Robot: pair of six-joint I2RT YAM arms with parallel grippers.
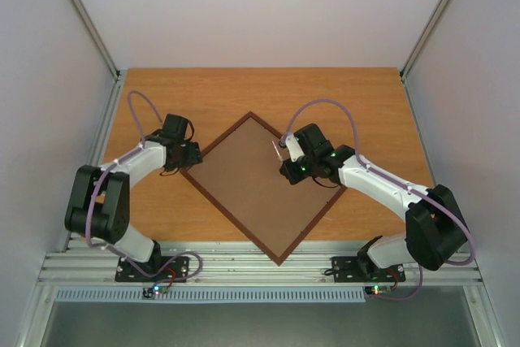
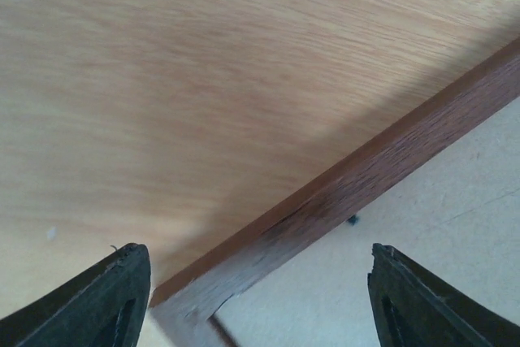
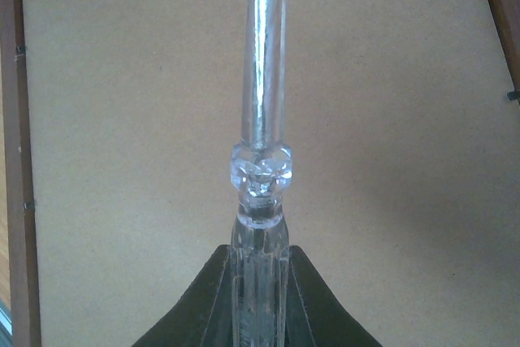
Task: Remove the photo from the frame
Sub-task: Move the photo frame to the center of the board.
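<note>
Top external view shows the frame (image 1: pixel 218 142) face down mid-tabletop (image 1: pixel 162 95), turned like a diamond, its long axis running far-left to near-right. Its brown back board (image 1: pixel 252 193) faces up, so the photo is hidden, presumably beneath. Left end effector (image 2: pixel 258 253) stands open, straddling the reddish rail at the frame's left corner. Right end effector (image 3: pixel 258 258) is clamped on a clear-handled metal tool (image 3: pixel 264 79) above the board's far-right part.

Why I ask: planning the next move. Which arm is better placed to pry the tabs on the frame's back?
Right, probably: the right gripper is shut on a clear-handled tool, shaft over the hardboard back. The left gripper is open and empty at the frame edge.
</note>
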